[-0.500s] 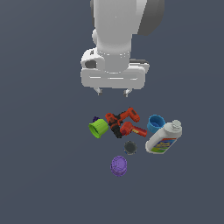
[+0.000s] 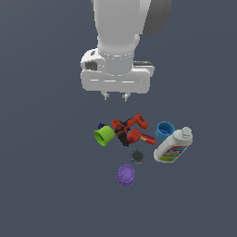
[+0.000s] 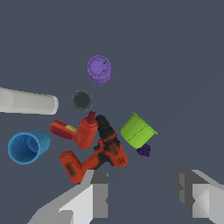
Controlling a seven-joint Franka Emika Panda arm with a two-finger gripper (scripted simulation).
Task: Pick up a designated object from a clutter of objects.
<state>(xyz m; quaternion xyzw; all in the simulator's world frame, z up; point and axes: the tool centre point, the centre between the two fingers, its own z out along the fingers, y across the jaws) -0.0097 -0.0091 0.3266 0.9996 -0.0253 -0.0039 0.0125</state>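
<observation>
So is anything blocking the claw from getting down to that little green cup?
Nothing lies over the green cup; the open claw hangs above the pile with clear air below. But the red-black drill lies tight against the cup on the exterior view's right, and a small dark purple piece sits against it too, so room for the fingers looks tight.

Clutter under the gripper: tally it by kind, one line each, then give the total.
Cups: 3, the green cup, blue cup and purple cup
Power drills: 2, the red-black power drill and the red one with a yellow patch
Bottles: 1, the white bottle
Dark round pieces: 1, the dark round piece
Small dark purple bits: 1, the purple bit beside the green cup
Total: 8
</observation>
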